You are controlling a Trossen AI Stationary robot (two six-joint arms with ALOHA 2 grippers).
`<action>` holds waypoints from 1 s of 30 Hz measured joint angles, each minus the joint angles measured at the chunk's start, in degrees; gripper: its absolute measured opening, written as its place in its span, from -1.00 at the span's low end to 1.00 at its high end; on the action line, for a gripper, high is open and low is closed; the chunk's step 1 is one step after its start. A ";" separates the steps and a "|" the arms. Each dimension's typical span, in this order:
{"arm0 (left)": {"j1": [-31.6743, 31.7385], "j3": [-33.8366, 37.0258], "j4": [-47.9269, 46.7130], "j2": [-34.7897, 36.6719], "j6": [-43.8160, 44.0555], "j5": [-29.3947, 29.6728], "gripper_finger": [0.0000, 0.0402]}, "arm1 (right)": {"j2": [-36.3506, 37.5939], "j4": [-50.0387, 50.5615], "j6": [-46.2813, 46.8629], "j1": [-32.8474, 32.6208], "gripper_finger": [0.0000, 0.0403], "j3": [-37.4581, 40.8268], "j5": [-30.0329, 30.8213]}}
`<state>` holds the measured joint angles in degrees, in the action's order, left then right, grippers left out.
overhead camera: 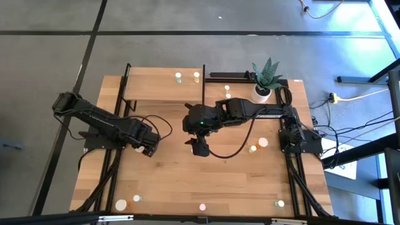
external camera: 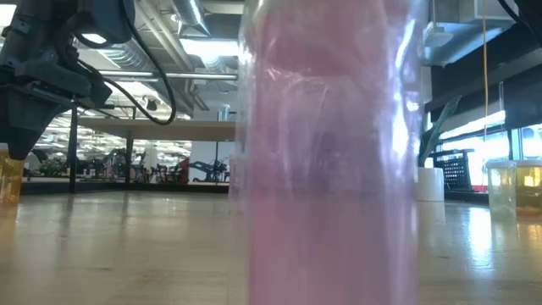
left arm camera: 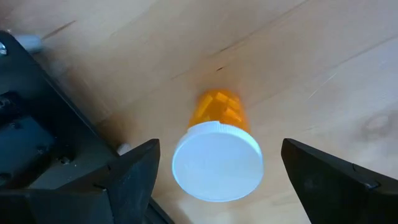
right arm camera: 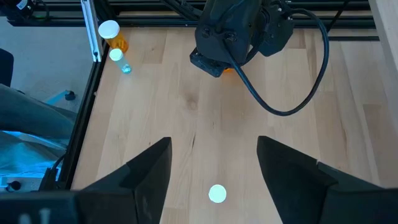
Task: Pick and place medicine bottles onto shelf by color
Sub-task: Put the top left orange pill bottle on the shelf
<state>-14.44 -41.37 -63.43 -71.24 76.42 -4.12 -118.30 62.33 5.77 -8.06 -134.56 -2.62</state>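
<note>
My left gripper is open at the table's left middle. In the left wrist view its fingers stand on either side of an upright orange bottle with a white cap, without touching it. My right gripper is open above the table's middle. Its wrist view shows a small white-capped bottle on the table far below it. The shelf stands at the far left, with two bottles on its far right part.
Other bottles stand near the plant pot, at the right middle, along the near edge, and a pink one right before the low camera. A black cable loops over the table's middle.
</note>
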 joint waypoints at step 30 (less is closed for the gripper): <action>-0.01 0.05 -0.10 0.02 -0.27 0.00 0.02 | 0.00 -0.01 0.05 -0.01 0.18 0.00 0.01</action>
<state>-14.45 -41.32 -63.53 -71.22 76.15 -4.12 -118.30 62.33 5.82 -8.08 -134.56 -2.61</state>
